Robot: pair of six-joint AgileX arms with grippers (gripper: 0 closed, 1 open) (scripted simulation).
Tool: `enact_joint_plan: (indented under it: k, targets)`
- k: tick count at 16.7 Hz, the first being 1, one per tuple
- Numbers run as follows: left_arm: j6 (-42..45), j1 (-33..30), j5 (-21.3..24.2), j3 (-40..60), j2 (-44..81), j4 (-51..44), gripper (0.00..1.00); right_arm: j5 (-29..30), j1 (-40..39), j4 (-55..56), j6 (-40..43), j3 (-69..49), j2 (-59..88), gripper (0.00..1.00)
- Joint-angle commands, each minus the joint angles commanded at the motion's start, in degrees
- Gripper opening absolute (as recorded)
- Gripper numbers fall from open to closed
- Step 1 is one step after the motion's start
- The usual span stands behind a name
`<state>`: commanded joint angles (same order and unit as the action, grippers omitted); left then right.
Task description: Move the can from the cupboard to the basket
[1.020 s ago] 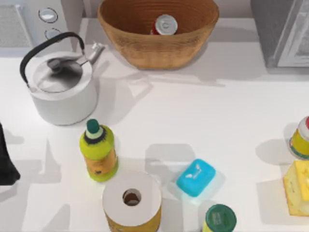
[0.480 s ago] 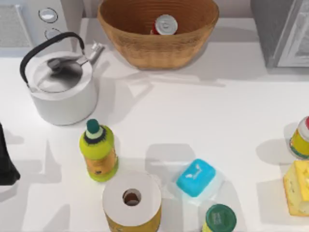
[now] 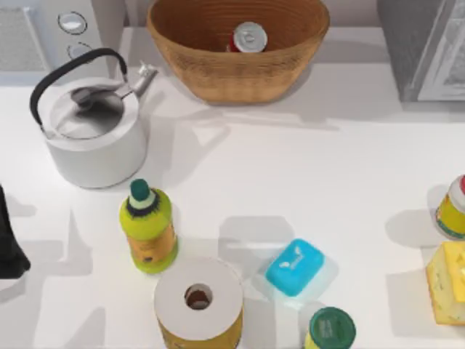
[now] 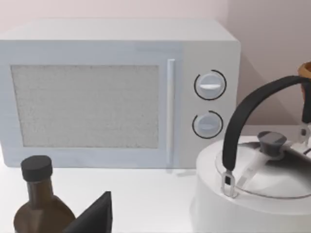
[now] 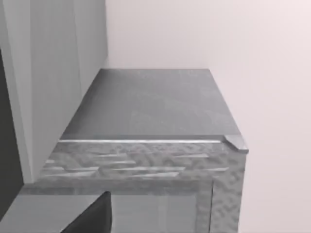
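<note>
Top view: the can (image 3: pixel 249 36) stands inside the basket (image 3: pixel 237 51), so both arms should retreat clear; I cannot tell either claw's state.

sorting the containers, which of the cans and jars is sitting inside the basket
The small red can with the shiny silver top, standing in the wicker basket. The green-lidded jar and yellow-labelled tin stand on the table.
</note>
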<state>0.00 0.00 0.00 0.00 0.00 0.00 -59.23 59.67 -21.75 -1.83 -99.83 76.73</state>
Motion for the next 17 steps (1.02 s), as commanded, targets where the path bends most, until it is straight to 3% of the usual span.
enact_joint_plan:
  k: [5,8,12,17]
  targets:
    - [0.0,0.0,0.0,0.0,0.0,0.0,1.0,0.58,-0.44,0.12,0.01,-0.19,0.16,1.0]
    - [0.0,0.0,0.0,0.0,0.0,0.0,1.0,5.76,-5.63,-0.26,0.09,-0.96,0.56,1.0]
    - [0.0,0.0,0.0,0.0,0.0,0.0,1.0,19.87,-19.81,-1.12,0.25,-2.15,1.09,1.0]
    - [0.0,0.0,0.0,0.0,0.0,0.0,1.0,43.64,-43.63,-2.23,0.44,-2.16,0.66,1.0]
